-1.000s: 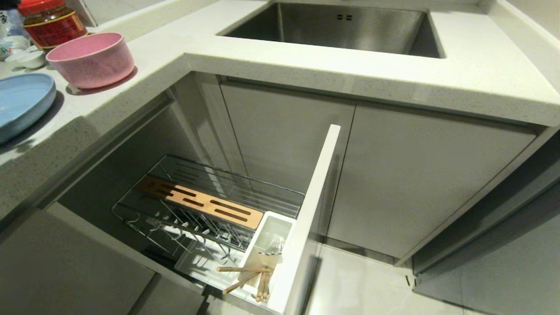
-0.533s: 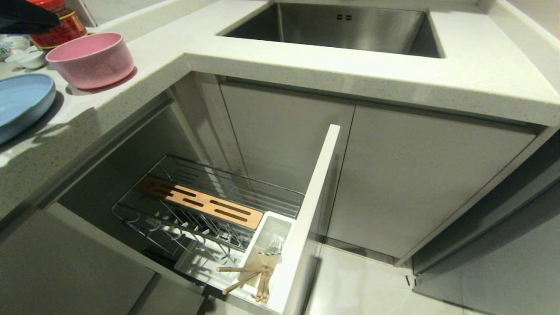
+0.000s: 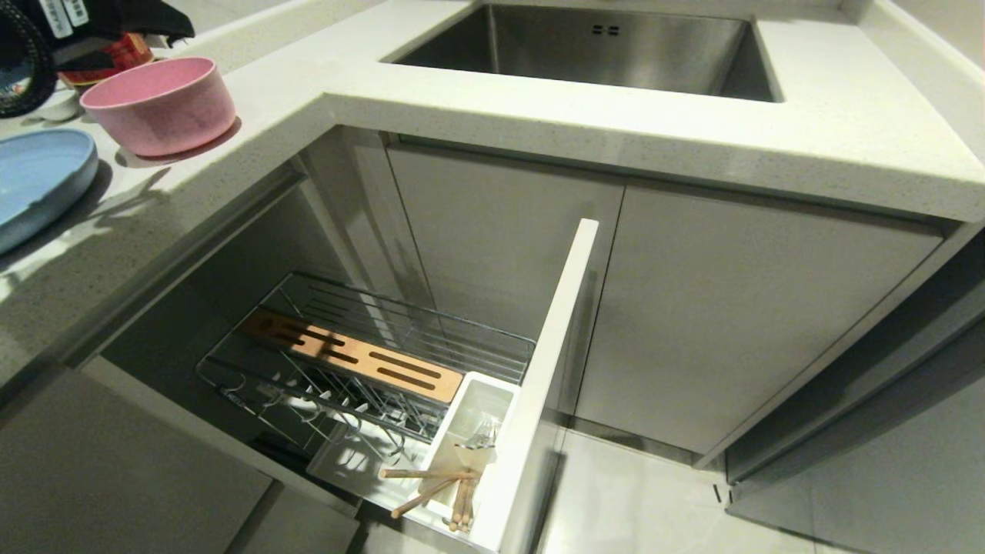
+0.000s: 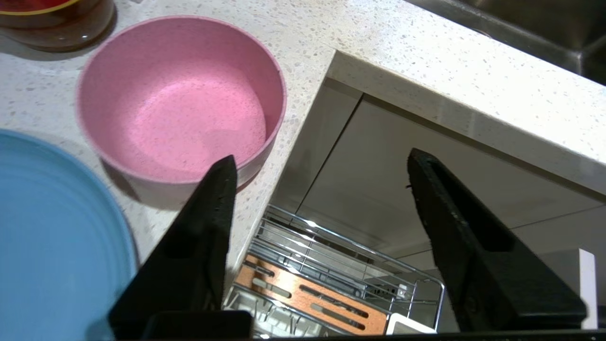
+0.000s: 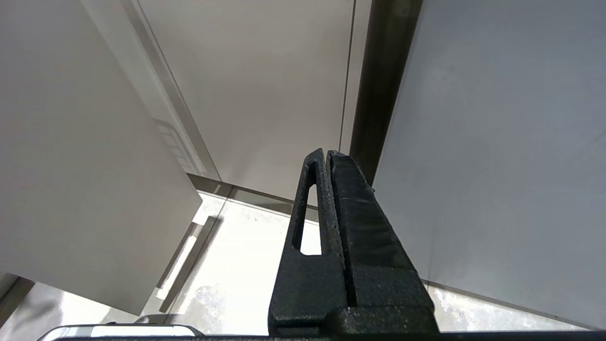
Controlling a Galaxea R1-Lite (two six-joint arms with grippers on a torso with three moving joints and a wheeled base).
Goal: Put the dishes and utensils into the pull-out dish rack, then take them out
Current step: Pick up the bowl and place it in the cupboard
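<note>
Your pink bowl and blue plate sit side by side on the tabletop, unmoved since a second ago. The left tool has since come into the head view above them, its jaws now wide and empty. Your right tool hangs closed in front of the cabinets.

Pretty clearly a home kitchen: speckled stone counter in an L shape with a steel sink sunk into it, plain flat-front cabinets underneath, and a pull-out dish rack slid out over a tiled floor. A pink bowl, blue plate and a red-lidded jar sit on the counter.
</note>
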